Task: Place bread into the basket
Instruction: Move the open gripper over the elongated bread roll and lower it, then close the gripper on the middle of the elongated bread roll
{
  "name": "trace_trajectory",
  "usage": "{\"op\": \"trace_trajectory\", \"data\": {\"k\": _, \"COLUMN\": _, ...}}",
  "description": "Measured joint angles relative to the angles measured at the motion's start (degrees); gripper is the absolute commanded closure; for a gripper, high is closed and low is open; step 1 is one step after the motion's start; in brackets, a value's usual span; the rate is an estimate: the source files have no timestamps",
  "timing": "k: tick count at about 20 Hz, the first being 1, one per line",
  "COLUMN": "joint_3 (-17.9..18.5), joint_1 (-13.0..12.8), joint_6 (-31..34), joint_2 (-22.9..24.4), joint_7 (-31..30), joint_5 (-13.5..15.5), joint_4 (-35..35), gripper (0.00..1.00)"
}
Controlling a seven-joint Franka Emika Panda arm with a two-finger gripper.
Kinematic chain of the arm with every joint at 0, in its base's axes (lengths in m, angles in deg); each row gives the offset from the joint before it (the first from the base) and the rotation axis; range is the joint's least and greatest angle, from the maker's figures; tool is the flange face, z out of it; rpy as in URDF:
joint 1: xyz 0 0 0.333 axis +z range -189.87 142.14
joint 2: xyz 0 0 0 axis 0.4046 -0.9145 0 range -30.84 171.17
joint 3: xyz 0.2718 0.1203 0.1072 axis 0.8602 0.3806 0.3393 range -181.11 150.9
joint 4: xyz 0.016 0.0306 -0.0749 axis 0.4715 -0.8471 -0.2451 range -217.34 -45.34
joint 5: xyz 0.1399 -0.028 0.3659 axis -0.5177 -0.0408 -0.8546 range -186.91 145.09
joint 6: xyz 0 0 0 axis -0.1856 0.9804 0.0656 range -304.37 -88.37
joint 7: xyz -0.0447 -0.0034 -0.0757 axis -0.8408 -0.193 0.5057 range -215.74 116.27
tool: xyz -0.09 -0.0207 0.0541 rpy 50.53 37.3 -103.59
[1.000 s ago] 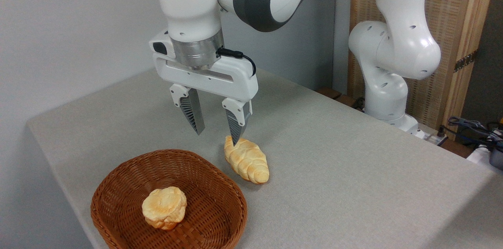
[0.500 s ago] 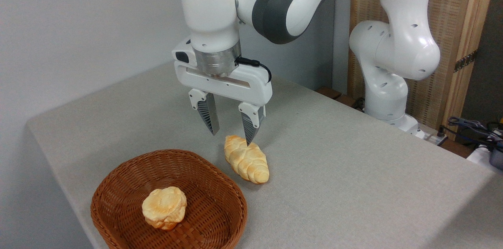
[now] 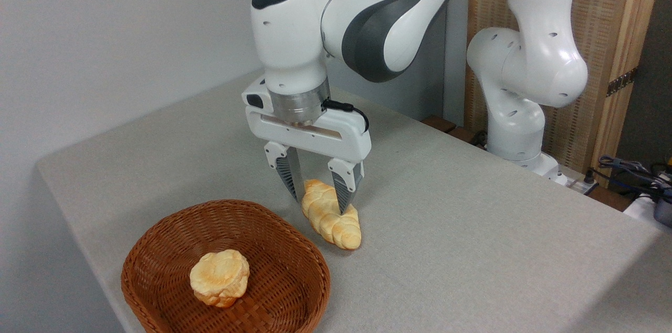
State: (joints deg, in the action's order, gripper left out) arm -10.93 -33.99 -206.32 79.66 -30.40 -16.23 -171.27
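The table (image 3: 472, 228) spreads grey and bare beneath the pincer, with the white arm (image 3: 367, 23) reaching in from behind and to the right of it. Below and to the left of the pincer sits the basket (image 3: 157, 249), just beside the loaf but not touching it as far as can be seen. A round bun (image 3: 219, 277) already lies inside it, toward the middle.

The pincer (image 3: 319, 204) is down at the table with its jaws spread, one finger on either side of the bread (image 3: 331, 217) — whether the pads touch the crust yet I cannot tell. The bread lies on the table straight under the pincer, its near end pointing down and to the right.

The loaf looks light and probably soft or springy, its braided ridges giving the fingers some purchase, so a gentle squeeze should do. The fingers straddle its upper half rather than the middle — it may tip on lifting. The basket's rim stands between loaf and basket floor, so the lift must clear it; the bun leaves room on the side nearer the pincer.
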Motion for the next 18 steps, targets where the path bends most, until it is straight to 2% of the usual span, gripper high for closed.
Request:
{"op": "trace_trajectory", "data": {"k": 5, "joint_3": -0.1, "joint_1": -0.3, "joint_6": -0.3, "joint_2": -1.8, "joint_7": 0.0, "joint_5": -2.0, "joint_4": 0.0, "gripper": 0.0}}
{"op": "trace_trajectory", "data": {"k": 6, "joint_3": -0.1, "joint_1": -0.5, "joint_6": -0.3, "joint_2": -1.9, "joint_7": 0.0, "joint_5": -2.2, "joint_4": 0.1, "gripper": 0.09}}
{"op": "trace_trajectory", "data": {"k": 7, "joint_3": -0.1, "joint_1": -0.6, "joint_6": -0.3, "joint_2": -1.9, "joint_7": 0.0, "joint_5": -2.4, "joint_4": 0.1, "gripper": 0.37}}
{"op": "trace_trajectory", "data": {"k": 8, "joint_3": -0.1, "joint_1": -0.6, "joint_6": -0.3, "joint_2": -1.9, "joint_7": 0.0, "joint_5": -2.5, "joint_4": 0.1, "gripper": 0.54}}
{"op": "trace_trajectory", "data": {"k": 10, "joint_3": -0.2, "joint_1": -0.7, "joint_6": -0.3, "joint_2": -1.9, "joint_7": 0.8, "joint_5": -2.6, "joint_4": 0.1, "gripper": 0.71}}
{"op": "trace_trajectory", "data": {"k": 18, "joint_3": -0.2, "joint_1": -0.7, "joint_6": -0.3, "joint_2": -1.9, "joint_7": 1.7, "joint_5": -2.8, "joint_4": 0.2, "gripper": 0.74}}
